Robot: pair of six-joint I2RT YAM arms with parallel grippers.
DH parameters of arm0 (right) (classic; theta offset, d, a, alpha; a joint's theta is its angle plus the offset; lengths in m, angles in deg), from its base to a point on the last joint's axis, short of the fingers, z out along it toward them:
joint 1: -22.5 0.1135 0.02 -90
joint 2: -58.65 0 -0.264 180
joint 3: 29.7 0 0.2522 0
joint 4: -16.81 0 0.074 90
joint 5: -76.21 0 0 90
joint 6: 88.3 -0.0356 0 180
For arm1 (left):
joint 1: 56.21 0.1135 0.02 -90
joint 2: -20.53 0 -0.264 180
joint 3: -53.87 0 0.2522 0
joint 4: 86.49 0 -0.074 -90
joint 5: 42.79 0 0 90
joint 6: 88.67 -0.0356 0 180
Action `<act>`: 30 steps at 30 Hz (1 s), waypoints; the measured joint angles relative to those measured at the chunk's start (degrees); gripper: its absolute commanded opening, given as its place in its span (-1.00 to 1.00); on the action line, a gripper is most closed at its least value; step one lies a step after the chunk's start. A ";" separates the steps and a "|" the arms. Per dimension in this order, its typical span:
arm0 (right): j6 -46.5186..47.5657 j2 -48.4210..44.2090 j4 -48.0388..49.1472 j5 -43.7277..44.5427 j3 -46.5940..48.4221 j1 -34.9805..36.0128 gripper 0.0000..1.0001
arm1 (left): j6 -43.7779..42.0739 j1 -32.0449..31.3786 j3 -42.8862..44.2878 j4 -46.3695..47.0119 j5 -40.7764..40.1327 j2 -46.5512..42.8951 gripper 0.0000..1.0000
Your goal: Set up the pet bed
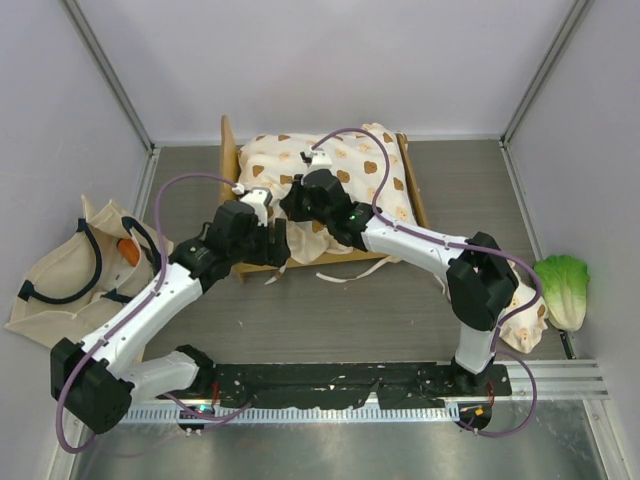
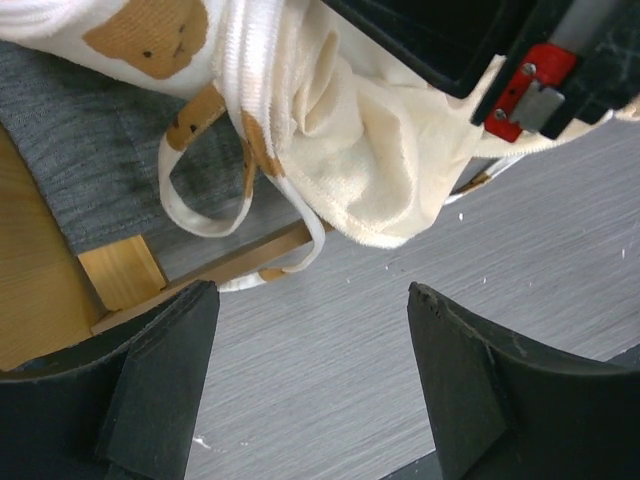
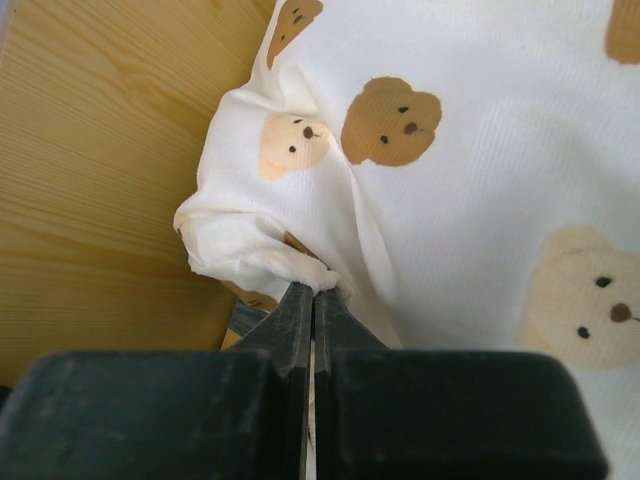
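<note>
Jaws: right pinching cushion (image 3: 480, 150), left apart | grey wood-grain table (image 1: 400, 300) | pale walls (image 1: 330, 60)

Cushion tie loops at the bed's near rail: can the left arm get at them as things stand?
Probably yes. The left tool is open and faces the tie loops, only bare table between them; the right tool, shut on the cushion, sits close beyond.

Left hand (image 2: 312, 305) spread, right hand (image 3: 313, 300) pinched closed
</note>
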 measured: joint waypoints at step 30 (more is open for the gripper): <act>-0.96 -0.02 1.14 -1.84 -2.05 -2.58 -0.96 | 1.31 -0.11 -3.23 15.17 -0.28 12.61 0.59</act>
